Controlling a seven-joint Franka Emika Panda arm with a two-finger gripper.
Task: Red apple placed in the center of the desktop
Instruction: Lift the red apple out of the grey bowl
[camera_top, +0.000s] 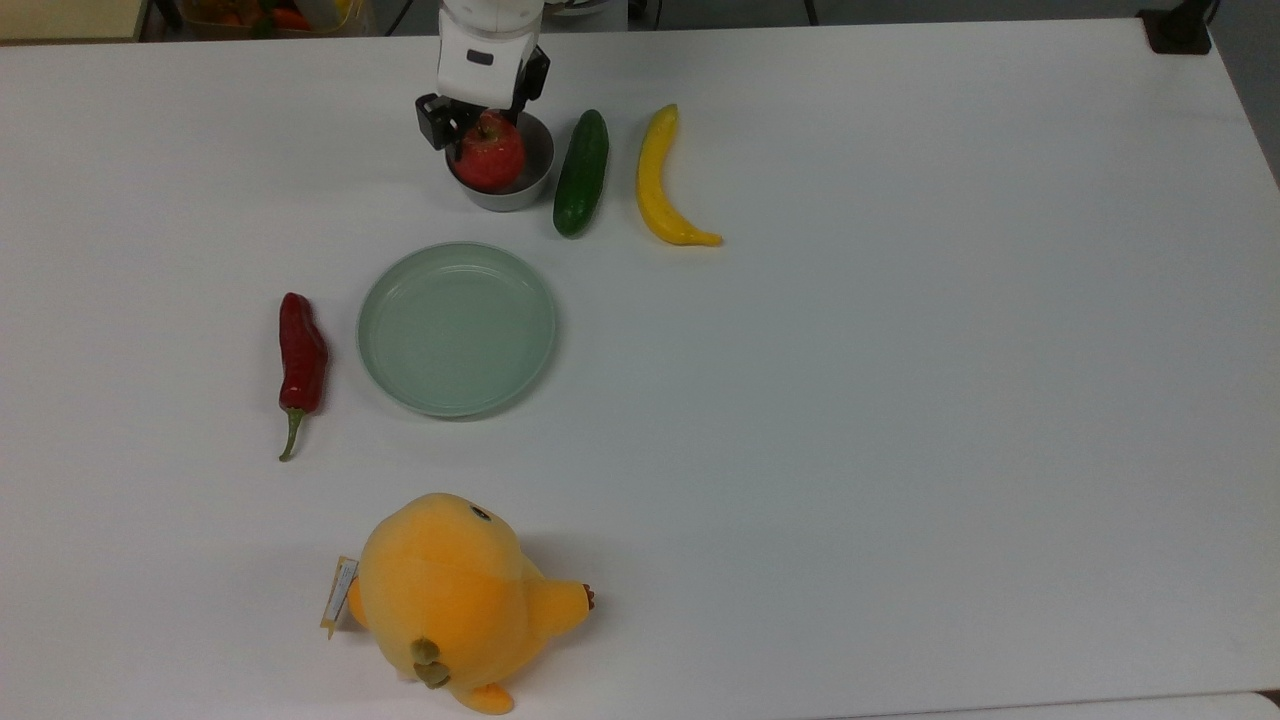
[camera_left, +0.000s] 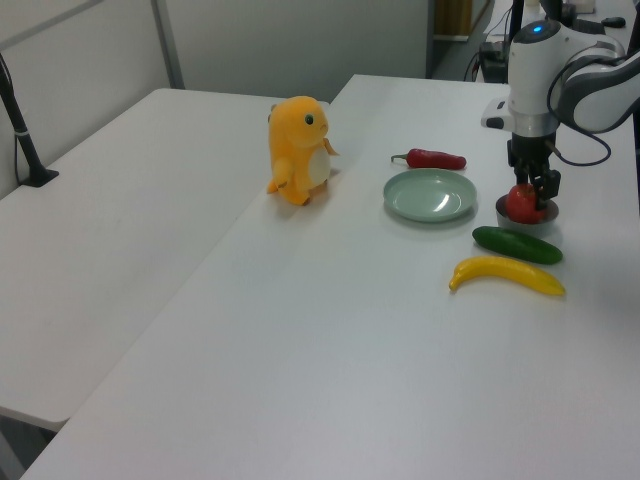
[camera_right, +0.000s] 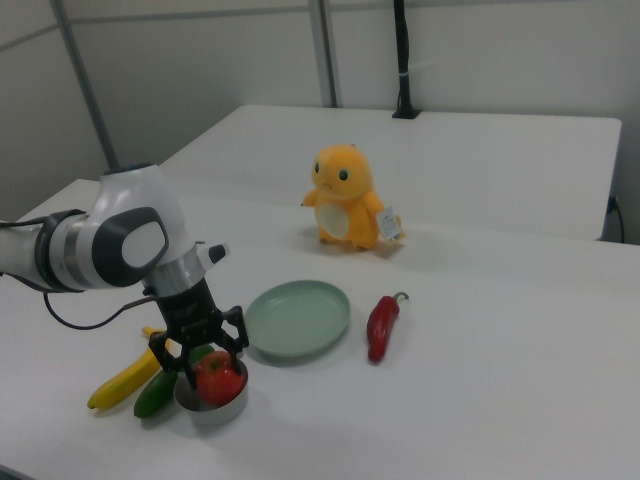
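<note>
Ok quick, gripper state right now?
Gripper: shut on the red apple, just above the small metal bowl.
</note>
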